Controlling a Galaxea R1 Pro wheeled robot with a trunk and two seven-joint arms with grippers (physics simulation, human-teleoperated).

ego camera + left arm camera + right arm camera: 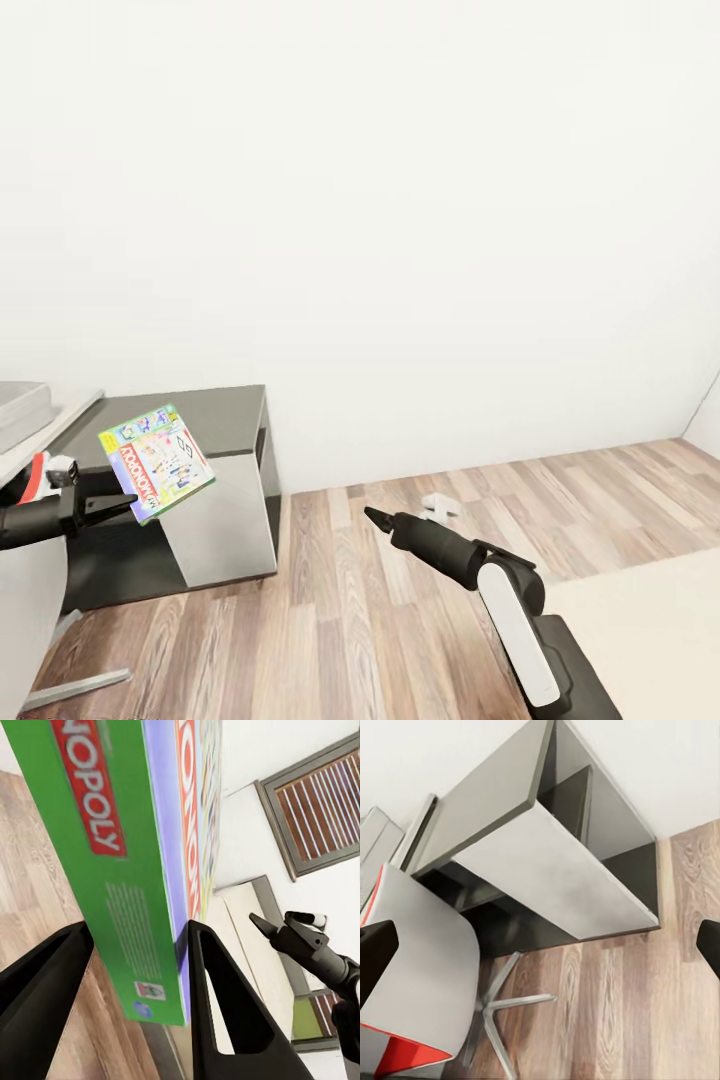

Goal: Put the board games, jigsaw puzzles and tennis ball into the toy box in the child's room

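Wooden plank floor [400,600] carrying a dark grey shelf unit [215,500] against the white wall, a white chair [420,967] on a metal star base just beside it, and a pale bed [650,640] at the near right corner.

A room in a home: wood-plank floor [400,560], plain white wall [400,220], dark grey shelf unit [215,490] at left, beige mattress edge [650,640] near right, louvred shutters [322,802].

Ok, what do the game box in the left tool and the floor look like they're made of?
The board game looks like printed cardboard: thin, flat, sharp-edged, with smooth colour printing and Monopoly lettering. The floor looks like matte wood or laminate planks: brown grain and plank seams show. Being a render, neither is certain.
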